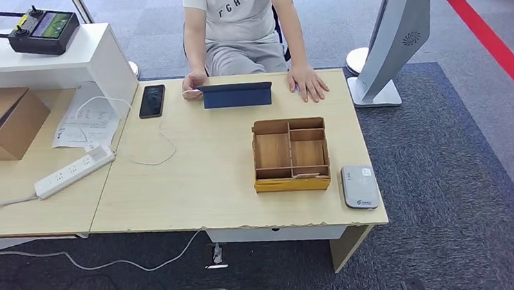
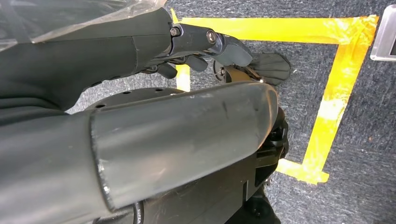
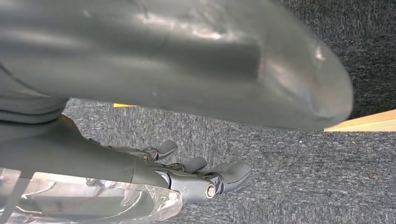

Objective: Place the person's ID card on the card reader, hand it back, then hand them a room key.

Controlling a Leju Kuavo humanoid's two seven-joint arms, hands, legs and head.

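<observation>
Both the left robot hand [image 2: 205, 46] and the right robot hand [image 3: 196, 175] hang released over carpet, while the card reader [image 1: 359, 187] sits at the bench's [image 1: 195, 184] near right corner beside a wooden organizer [image 1: 290, 155].

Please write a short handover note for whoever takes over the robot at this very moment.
Left hand: hanging beside the body above the carpet, fingers apart, holding nothing.
Right hand: also hanging low over the carpet, fingers apart, holding nothing.
Card reader: grey, on the near right corner of the table, nothing lying on it.
Wooden organiser: just left of the reader; whether it holds room keys I cannot tell.
Person: seated at the far edge, one hand flat on the table, the other at a blue tablet case. No ID card is clearly visible.
Done: nothing yet. Left: every step.
</observation>
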